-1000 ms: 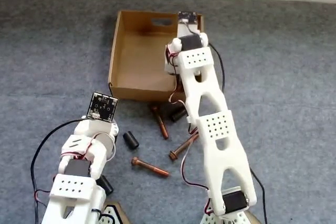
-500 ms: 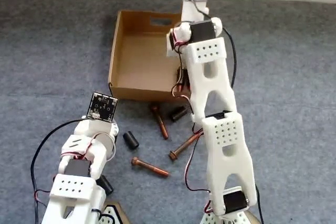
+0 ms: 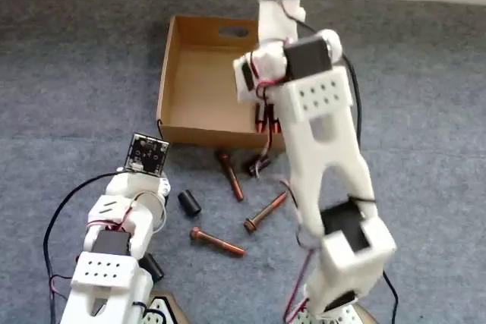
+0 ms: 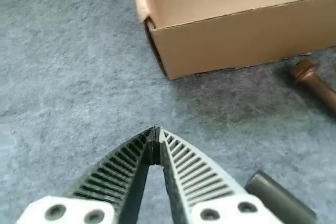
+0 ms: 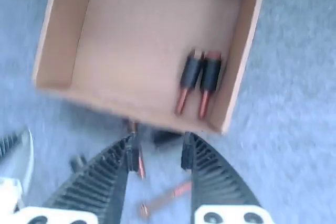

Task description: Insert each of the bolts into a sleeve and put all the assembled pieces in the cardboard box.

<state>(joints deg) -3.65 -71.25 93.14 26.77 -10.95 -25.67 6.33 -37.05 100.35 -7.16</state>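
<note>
Left gripper [image 4: 155, 136]: clenched on nothing, held over the carpet [image 4: 63, 77] short of the box.
Loose parts: three bolts [image 3: 216, 240] and three black sleeves [image 3: 189, 202] are scattered before the box (one sleeve half hidden by the left arm [image 3: 114, 256]).
Cardboard box [image 3: 171, 73]: two assembled pieces [image 5: 191, 72] are laid side by side at its near right corner.
Right gripper [image 5: 157, 153]: released, raised above the box.
</note>
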